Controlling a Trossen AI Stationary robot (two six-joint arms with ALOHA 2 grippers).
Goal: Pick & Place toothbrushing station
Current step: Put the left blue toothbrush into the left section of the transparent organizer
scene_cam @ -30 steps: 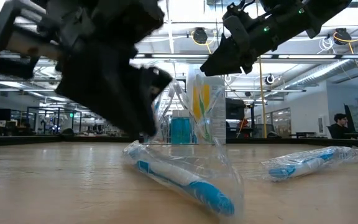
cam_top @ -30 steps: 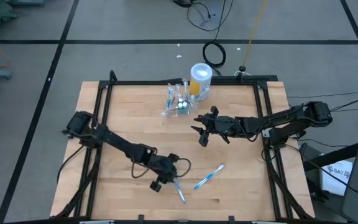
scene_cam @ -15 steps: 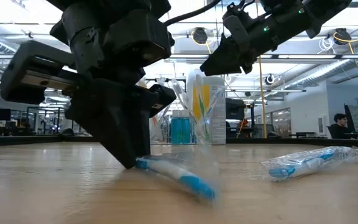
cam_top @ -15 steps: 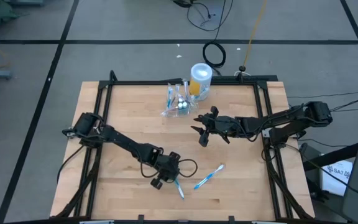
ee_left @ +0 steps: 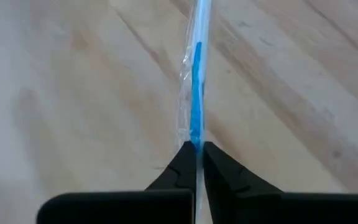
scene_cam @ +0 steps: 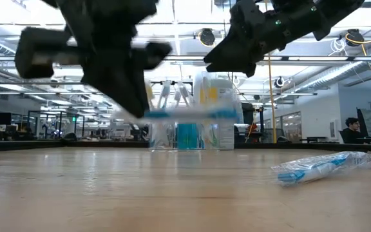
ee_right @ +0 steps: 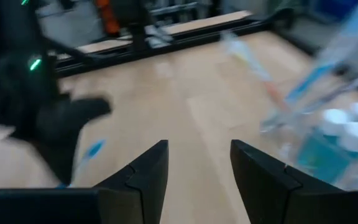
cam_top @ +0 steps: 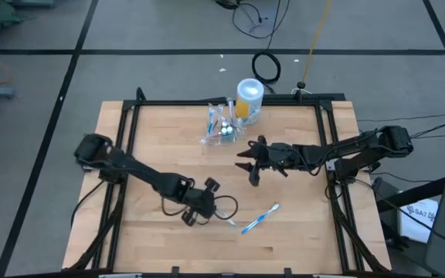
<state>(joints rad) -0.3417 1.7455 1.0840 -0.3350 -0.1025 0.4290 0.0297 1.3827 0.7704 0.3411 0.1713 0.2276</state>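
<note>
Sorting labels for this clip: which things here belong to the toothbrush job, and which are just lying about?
Part of the job:
- wrapped toothbrush clamped in the left gripper, lifted off the table
- clear cup at the table's far edge
- second wrapped toothbrush lying on the table
- right gripper, open, hovering mid-table

Lying about:
- yellow container beside the cup
- black cable coil on the floor

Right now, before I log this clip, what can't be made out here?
- Low view: the held toothbrush is motion-blurred, and the left gripper hides its grip.
- High view: clear cup, contents too small.
- Right wrist view: the scene past the right gripper is blurred.
</note>
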